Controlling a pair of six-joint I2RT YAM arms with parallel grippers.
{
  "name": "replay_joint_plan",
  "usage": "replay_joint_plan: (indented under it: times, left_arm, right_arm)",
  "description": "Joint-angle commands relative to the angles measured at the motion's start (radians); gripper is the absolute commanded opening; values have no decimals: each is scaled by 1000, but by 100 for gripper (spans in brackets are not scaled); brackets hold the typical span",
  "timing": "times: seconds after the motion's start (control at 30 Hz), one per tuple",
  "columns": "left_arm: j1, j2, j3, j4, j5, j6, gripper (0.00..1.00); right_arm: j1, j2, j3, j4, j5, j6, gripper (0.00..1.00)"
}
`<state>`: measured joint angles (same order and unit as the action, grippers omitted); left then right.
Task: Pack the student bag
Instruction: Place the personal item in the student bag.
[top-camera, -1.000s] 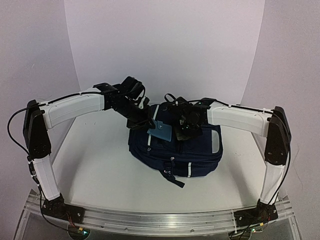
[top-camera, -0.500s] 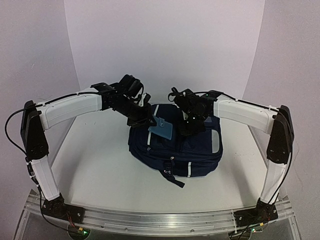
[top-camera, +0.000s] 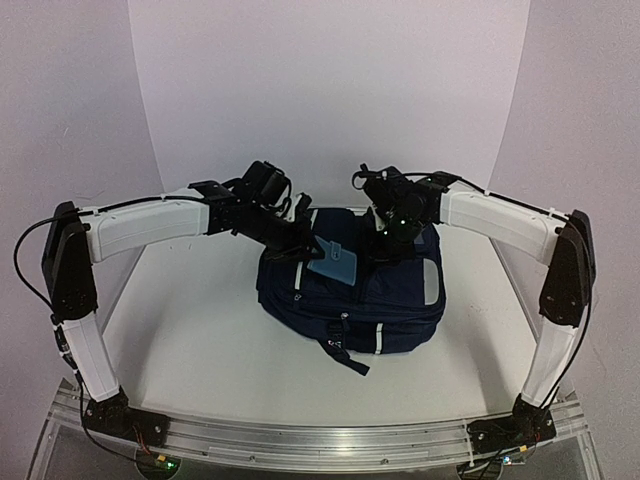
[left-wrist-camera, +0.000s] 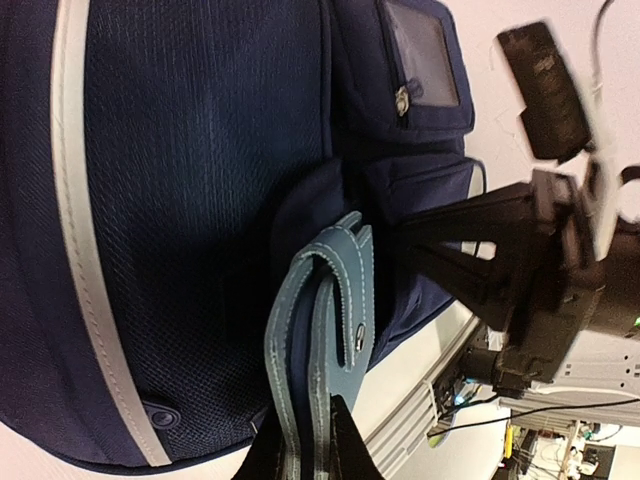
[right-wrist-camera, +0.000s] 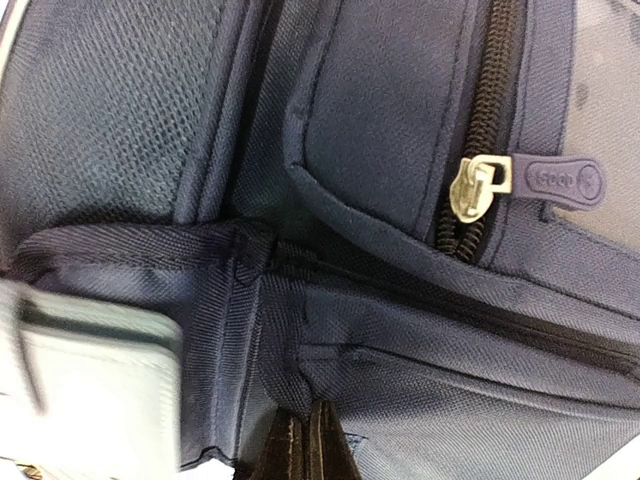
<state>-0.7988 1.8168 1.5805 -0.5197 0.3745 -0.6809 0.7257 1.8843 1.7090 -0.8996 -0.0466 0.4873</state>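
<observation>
- Black left gripper (left-wrist-camera: 312, 445) is clamped on the bottom edge of a pale blue wallet (left-wrist-camera: 322, 320). The wallet stands edge-on against the student bag (left-wrist-camera: 190, 180), touching its navy mesh side.
- Right gripper (right-wrist-camera: 305, 440) is fully closed, with its tips right at the bag's pocket fabric. Cannot tell if any fabric is pinched.
- Left wrist view only: the wallet's white stitching and snap stud, the bag's pale stripe (left-wrist-camera: 85, 250), and the right gripper side-on beyond the bag's pocket.
- Right wrist view only: a metal zip pull (right-wrist-camera: 478, 188) with a navy rubber tab, and the wallet as a blurred pale block at the left edge.
- Top view only: the bag lies flat mid-table (top-camera: 190, 330) between the two arms. The wallet rests on its top, just left of the right gripper.
- Versus a second ago: the right gripper has moved from the bag's middle toward its far edge, and the wallet has slid further over the bag's top. The bag itself is unmoved.
- Around the bag: white backdrop (top-camera: 320, 100) behind, metal rail (top-camera: 320, 440) on the near side. Both wrists hang over the bag's far half and hide it from above.
</observation>
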Motion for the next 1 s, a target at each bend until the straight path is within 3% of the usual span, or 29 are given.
replay_joint_plan:
  times: [0.0, 0.6, 0.73, 0.97]
  left_arm:
    - [-9, -35, -56, 60, 38, -20, 0]
    - [-26, 138, 130, 121, -26, -5, 0]
    - [-27, 127, 83, 188, -37, -26, 0]
    - [-51, 146, 49, 180, 130, 27, 0]
  right_arm:
    - [-7, -57, 57, -3, -44, 22, 0]
    - [-9, -116, 16, 24, -139, 50, 0]
    - [-9, -121, 8, 32, -169, 56, 0]
    - [-9, -114, 40, 43, -146, 42, 0]
